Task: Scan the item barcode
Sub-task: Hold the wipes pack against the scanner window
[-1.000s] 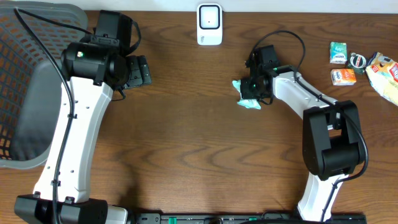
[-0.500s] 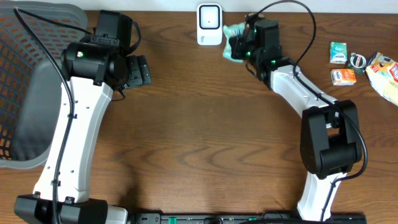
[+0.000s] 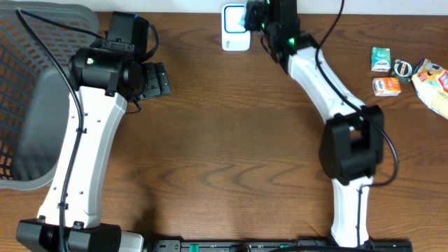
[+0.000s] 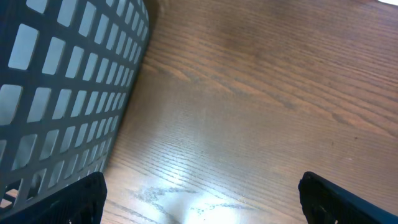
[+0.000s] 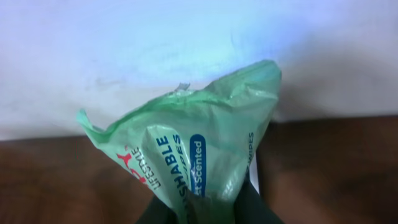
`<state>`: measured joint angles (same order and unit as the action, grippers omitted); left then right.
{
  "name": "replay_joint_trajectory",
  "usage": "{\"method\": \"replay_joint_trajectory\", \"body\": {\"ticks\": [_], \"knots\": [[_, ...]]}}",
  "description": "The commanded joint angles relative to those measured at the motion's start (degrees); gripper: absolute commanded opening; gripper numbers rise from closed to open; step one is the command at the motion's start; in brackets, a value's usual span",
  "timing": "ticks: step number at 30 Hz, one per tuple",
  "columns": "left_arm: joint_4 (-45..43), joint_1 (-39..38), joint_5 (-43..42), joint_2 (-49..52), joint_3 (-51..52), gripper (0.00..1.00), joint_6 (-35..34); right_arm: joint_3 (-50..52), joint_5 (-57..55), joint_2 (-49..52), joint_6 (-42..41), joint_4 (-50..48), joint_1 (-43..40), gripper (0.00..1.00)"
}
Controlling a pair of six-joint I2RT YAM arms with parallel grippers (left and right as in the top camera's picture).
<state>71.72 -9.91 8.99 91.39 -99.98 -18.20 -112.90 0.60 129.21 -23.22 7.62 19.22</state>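
We see 2 arms: the right gripper point(image 3: 260, 15) pinches 1 green wipes packet point(image 5: 186, 149) tightly, right by the 1 white scanner point(image 3: 236, 31), while the left gripper point(image 3: 155, 78) gapes wide, empty, beside 1 basket point(image 3: 42, 42), with 4 small items point(image 3: 386, 86) at the right edge of the table point(image 3: 224, 140).

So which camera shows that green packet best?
The right wrist view: the green packet fills the frame, lettering readable, pinched by the right hand. Overhead shows only a green sliver by the scanner. Left wrist: none of it.

Pale green wipes packet point(image 5: 193, 149) with blue and red lettering, white scanner point(image 3: 234, 40), grey grid-patterned basket point(image 4: 62, 93), brown wood-grain table point(image 3: 224, 140)
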Motion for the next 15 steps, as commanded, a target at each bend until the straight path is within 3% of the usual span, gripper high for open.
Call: {"method": "replay_joint_trajectory", "body": {"ticks": [1, 6, 15], "knots": [[0.09, 0.09, 0.7, -0.09, 0.17, 0.98, -0.52, -6.67, -2.97, 6.71, 2.56, 0.92, 0.26, 0.06], [0.09, 0.09, 0.7, -0.09, 0.17, 0.97, -0.52, -9.33, -5.66, 10.03, 5.51, -3.54, 2.03, 0.06], [0.09, 0.09, 0.7, -0.09, 0.17, 0.98, -0.52, -9.33, -16.28, 11.39, 22.43, -6.67, 6.62, 0.06]]}}
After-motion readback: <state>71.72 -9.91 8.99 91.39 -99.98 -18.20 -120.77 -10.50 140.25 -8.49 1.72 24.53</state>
